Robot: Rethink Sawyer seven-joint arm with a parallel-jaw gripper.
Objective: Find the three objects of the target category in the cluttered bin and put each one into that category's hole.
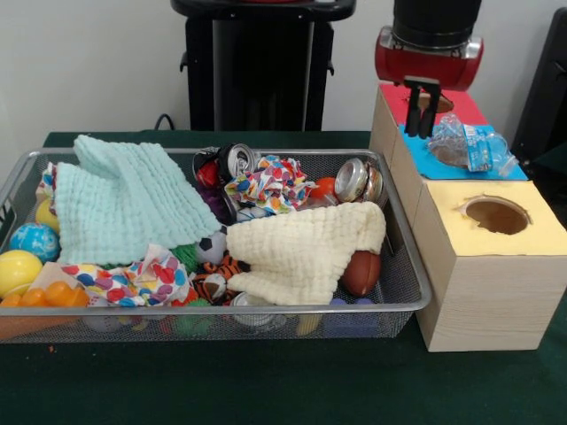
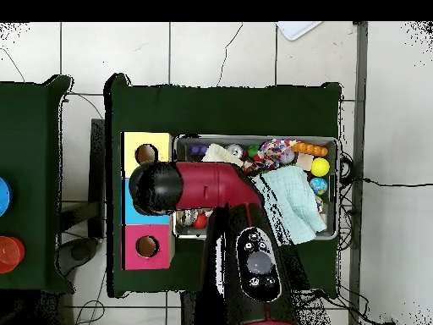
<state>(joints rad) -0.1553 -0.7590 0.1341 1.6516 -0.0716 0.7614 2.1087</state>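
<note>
One crushed bottle (image 1: pixel 474 146) with a blue label lies on the blue surround, over the hole (image 1: pixel 454 152), beside the bin (image 1: pixel 423 288). Nearer, the yellow-surround hole (image 1: pixel 496 215) stands uncovered. The gripper (image 1: pixel 423 119) hangs just behind the bottle with its fingers released, holding nothing. Farther back is the red surround (image 1: pixel 461 108).

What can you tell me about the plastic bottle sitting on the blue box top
The bottle is clear crushed plastic with a blue label band. It lies on its side on the blue surround, covering only part of the hole, and has not dropped in. The gripper hangs just above its left end in the front view. Whether they touch cannot be told. In the overhead view the arm hides it.
</note>
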